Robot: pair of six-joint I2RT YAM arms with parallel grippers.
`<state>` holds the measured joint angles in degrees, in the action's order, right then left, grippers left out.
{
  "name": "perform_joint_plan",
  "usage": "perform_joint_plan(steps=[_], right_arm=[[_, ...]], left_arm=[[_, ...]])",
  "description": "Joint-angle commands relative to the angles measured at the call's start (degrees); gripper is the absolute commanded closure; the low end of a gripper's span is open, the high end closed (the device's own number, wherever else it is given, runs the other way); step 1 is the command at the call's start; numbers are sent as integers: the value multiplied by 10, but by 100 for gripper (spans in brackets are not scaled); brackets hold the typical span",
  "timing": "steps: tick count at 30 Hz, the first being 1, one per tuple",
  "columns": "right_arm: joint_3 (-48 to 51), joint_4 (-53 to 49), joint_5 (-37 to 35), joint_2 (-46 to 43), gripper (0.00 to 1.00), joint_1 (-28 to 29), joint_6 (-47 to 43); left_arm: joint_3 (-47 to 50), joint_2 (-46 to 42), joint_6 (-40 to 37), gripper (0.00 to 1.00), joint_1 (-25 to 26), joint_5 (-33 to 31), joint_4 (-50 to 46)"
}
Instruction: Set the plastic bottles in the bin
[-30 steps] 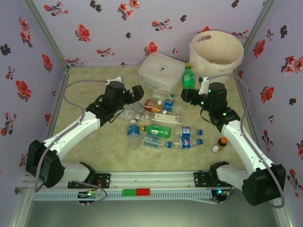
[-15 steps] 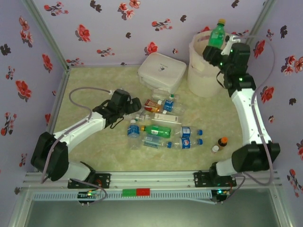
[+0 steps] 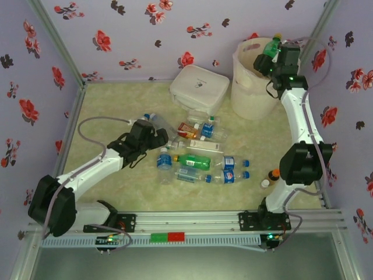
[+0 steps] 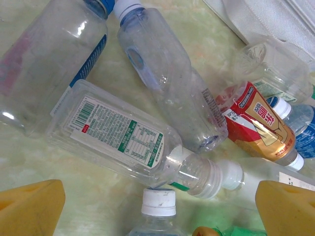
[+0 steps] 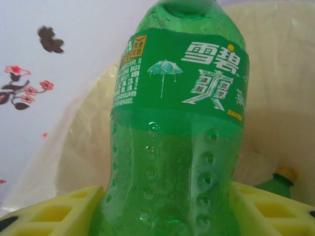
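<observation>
My right gripper (image 3: pixel 274 57) is shut on a green plastic bottle (image 3: pixel 270 46), held over the rim of the cream-white bin (image 3: pixel 250 87). In the right wrist view that green bottle (image 5: pixel 177 147) sits between the yellow fingers (image 5: pixel 59 211), with the bin's lined inside (image 5: pixel 280 98) behind it and another green bottle (image 5: pixel 278 184) lying in it. Several plastic bottles (image 3: pixel 195 161) lie in a pile mid-table. My left gripper (image 3: pixel 157 137) is open, low at the pile's left. A clear bottle with a white-green label (image 4: pixel 118 132) and a white-capped one (image 4: pixel 158 202) lie just ahead of the left gripper (image 4: pixel 157 211).
A flat square white case (image 3: pixel 198 87) lies behind the pile, left of the bin. A tiny brown bottle with an orange cap (image 3: pixel 273 175) stands at the right near my right arm. Floral walls close in the table on three sides.
My right arm has carried the green bottle from the table up and over the bin. The left arm has dropped down toward the left side of the pile, still open.
</observation>
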<state>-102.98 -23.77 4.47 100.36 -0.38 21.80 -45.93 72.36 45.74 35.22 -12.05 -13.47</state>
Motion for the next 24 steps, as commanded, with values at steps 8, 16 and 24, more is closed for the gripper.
perform_joint_plan(steps=[8,16,24], right_arm=[[-62,-30,12,30,15,0,36],[-54,-25,8,-34,0,2,24],[73,-8,7,-169,1,54,21]], left_arm=[[18,-24,29,0,-12,-16,8],[15,-30,26,0,-19,-13,-3],[22,-51,36,0,-14,-12,-30]])
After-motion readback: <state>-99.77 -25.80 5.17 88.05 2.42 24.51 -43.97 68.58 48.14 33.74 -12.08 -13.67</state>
